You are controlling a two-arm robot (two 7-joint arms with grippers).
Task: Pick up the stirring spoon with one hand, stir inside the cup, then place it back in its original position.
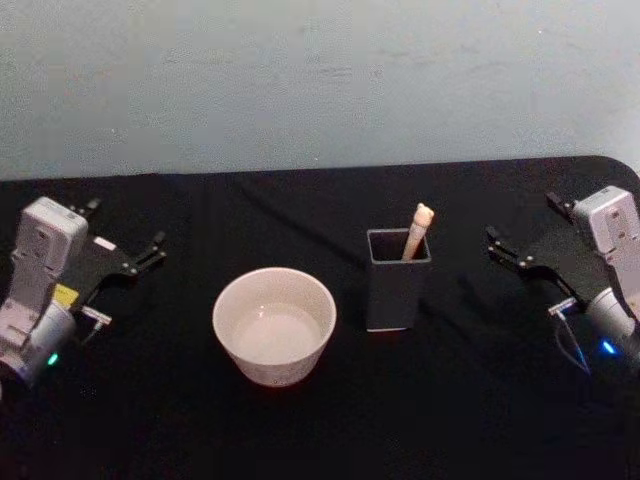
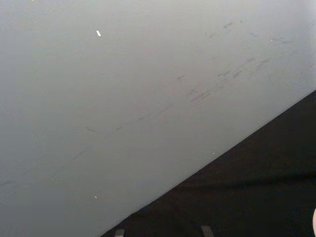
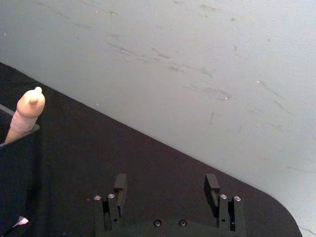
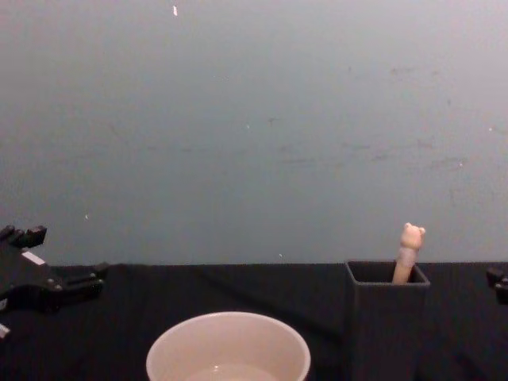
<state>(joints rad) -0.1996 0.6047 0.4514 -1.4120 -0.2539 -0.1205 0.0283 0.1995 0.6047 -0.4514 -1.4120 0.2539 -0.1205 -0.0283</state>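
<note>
Closest to the robot sits the cup (image 1: 275,370), round and cream-white, on the black table (image 1: 450,400) a little left of centre. Just to its right and slightly farther back stands the dark grey square holder (image 1: 392,295), apart from the cup. The stirring spoon (image 1: 418,230) leans in the holder's far right corner, its beige bear-head handle poking above the rim and its bowl hidden inside. The right gripper (image 1: 522,222) rests at the table's right edge, well to the right of the spoon, its fingers spread wide with nothing between them; its wrist view shows both fingertips (image 3: 120,180) parted over bare cloth. The left gripper (image 1: 125,223) lies at the left edge, likewise spread and holding nothing, with the cup between it and the holder.
</note>
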